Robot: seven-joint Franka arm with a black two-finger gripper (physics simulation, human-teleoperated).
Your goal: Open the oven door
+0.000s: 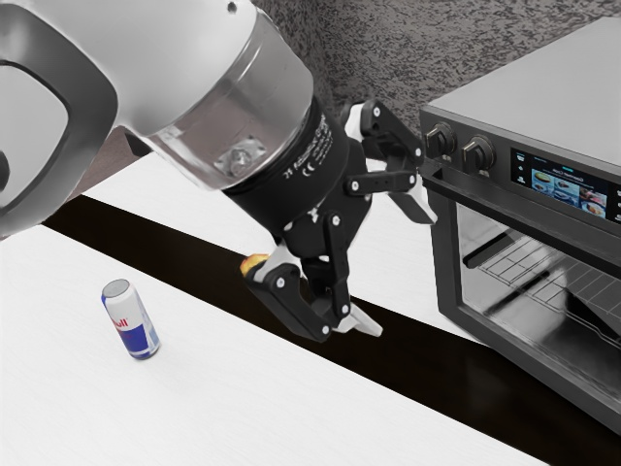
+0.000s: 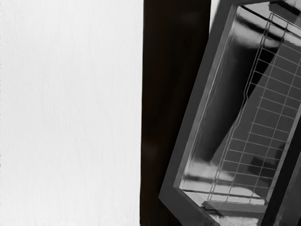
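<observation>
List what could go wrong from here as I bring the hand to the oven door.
First, the open hand has one finger by the oven's front corner; moving up along it, that finger might catch a control knob.
Second, neither finger grips the oven door, so closing here would probably miss it.
Third, the drinks can stands upright on the counter on the arm's side; a wide backward swing could tip it.

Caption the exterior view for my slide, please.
The arm's open tool hangs in front of a toaster oven, with a Red Bull can upright on the white tabletop.
</observation>
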